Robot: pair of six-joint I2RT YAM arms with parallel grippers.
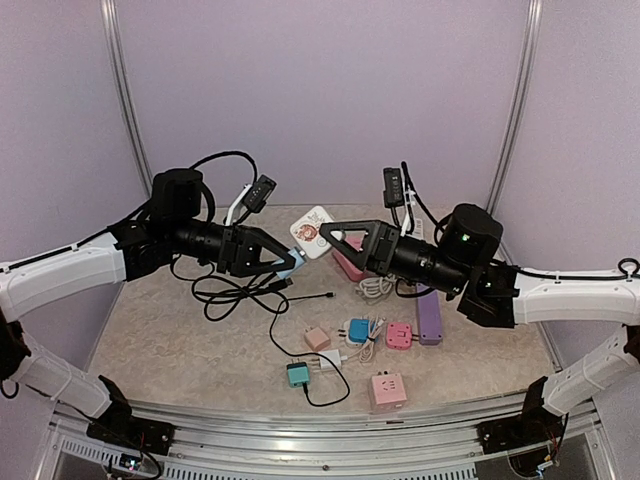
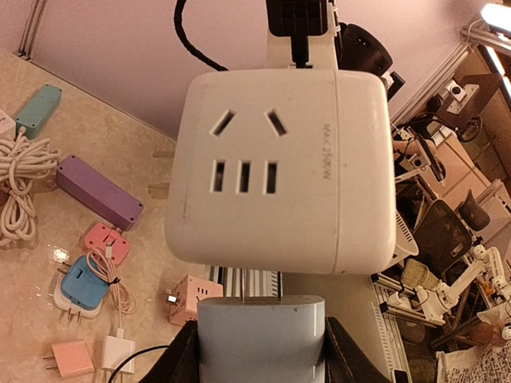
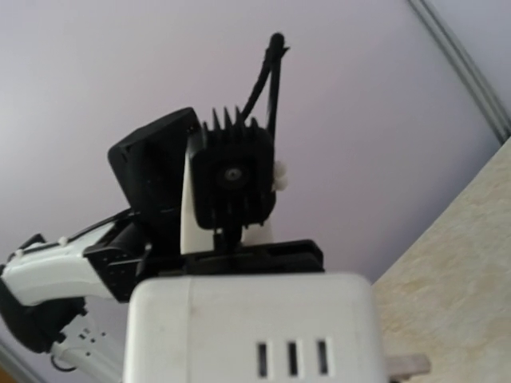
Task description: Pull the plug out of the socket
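Both arms are raised above the table. My left gripper (image 1: 292, 260) is shut on a light-blue plug (image 2: 262, 319), gripping its two sides with dark fingers (image 2: 180, 363). My right gripper (image 1: 330, 235) is shut on a white socket cube (image 1: 312, 232) that has a sticker on one face. In the left wrist view the cube (image 2: 279, 167) hangs just above the plug, with thin metal prongs spanning a narrow gap between them. In the right wrist view the cube (image 3: 255, 327) fills the bottom and hides my right fingers.
On the table lie a tangled black cable (image 1: 235, 295), a pink power strip (image 1: 350, 262), a purple strip (image 1: 429, 318), a coiled white cable (image 1: 378, 288), a pink socket cube (image 1: 388, 390) and several small coloured adapters (image 1: 358, 328). The metal front rail (image 1: 320, 435) runs along the near edge.
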